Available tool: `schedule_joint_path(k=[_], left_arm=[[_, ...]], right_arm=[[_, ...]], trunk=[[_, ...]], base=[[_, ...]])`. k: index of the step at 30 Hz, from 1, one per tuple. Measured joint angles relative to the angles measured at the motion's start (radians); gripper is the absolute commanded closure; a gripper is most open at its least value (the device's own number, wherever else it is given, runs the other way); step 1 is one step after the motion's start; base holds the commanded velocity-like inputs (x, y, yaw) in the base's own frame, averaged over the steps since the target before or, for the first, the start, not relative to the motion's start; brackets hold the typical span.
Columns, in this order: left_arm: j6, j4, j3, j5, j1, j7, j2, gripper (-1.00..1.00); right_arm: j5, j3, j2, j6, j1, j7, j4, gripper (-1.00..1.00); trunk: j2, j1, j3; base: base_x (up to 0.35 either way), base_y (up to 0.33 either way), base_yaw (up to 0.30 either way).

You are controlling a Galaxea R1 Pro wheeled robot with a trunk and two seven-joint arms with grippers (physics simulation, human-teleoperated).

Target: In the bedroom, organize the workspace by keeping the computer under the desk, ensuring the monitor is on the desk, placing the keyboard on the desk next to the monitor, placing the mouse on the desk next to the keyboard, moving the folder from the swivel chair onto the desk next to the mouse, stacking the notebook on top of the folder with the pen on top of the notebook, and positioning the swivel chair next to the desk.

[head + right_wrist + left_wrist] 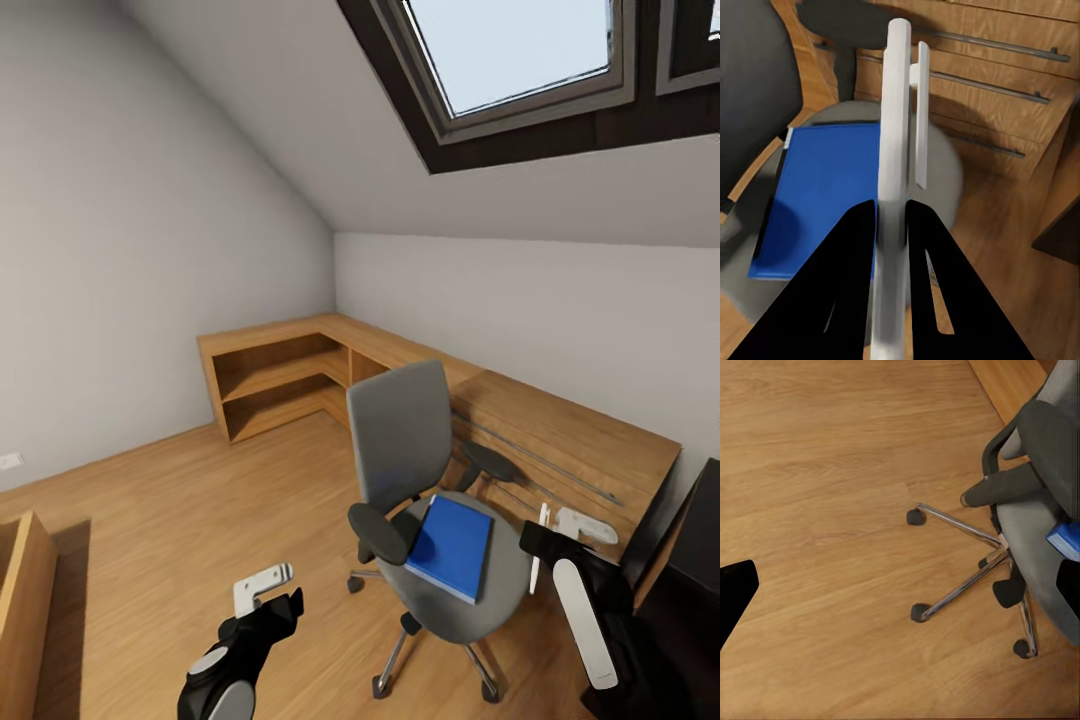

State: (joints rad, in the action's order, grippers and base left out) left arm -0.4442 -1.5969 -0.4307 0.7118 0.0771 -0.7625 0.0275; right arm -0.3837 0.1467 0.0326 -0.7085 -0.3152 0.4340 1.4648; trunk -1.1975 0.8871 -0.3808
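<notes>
Grey chair (415, 470) mid-room on wood floor (200, 500), blue folder (452, 546) flat on its seat, toward the backrest. Low wood cabinet (300, 370) with open shelves runs along the far corner walls. Right pincer (545, 535) just right of the seat, clamped on a white pen (540, 545). Left pincer (265, 590) low, over bare floor. Skylight (510, 50) above.

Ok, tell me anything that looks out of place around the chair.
The folder lies on the swivel chair seat, not on a desk, slightly askew with a corner near the backrest. The right gripper pinches a white pen above it.
</notes>
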Motion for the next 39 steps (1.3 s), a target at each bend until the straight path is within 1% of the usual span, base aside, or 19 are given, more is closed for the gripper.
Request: schedule_joint_path(k=[2,7,20,27,34,39], left_arm=[[0.000,0.000,-0.013,0.000,0.000,-0.001,0.000,-1.00],[0.000,0.001,-0.027,0.000,0.000,-0.003,0.001,-1.00],[-0.002,0.003,-0.032,0.000,0.000,-0.004,0.000,-1.00],[-0.004,0.005,-0.035,0.000,0.000,-0.004,0.000,-1.00],[-0.005,0.008,-0.048,0.001,0.000,-0.003,0.001,-1.00],[-0.002,0.009,-0.050,0.000,0.000,-0.004,0.001,-1.00]], right_arm=[[0.000,0.000,0.000,0.000,0.000,0.000,0.000,1.00],[0.000,0.001,0.001,0.000,0.000,0.000,0.001,1.00],[0.000,0.003,0.002,0.000,0.000,0.000,0.001,1.00],[0.000,0.016,0.002,0.000,0.000,0.000,0.001,1.00],[0.000,0.020,0.002,0.000,0.000,-0.001,0.001,1.00],[0.000,0.021,0.002,0.000,0.000,-0.001,0.000,1.00]], trunk=[[0.014,-0.008,0.006],[0.049,-0.027,0.022],[0.140,-0.077,0.063],[0.140,-0.077,0.063],[0.140,-0.077,0.063],[0.140,-0.077,0.063]], base=[[0.000,0.000,-0.162],[0.000,0.000,-0.215],[0.000,0.000,-0.256],[0.000,0.000,-0.263],[0.001,-0.001,-0.264],[0.165,-0.118,-0.264]])
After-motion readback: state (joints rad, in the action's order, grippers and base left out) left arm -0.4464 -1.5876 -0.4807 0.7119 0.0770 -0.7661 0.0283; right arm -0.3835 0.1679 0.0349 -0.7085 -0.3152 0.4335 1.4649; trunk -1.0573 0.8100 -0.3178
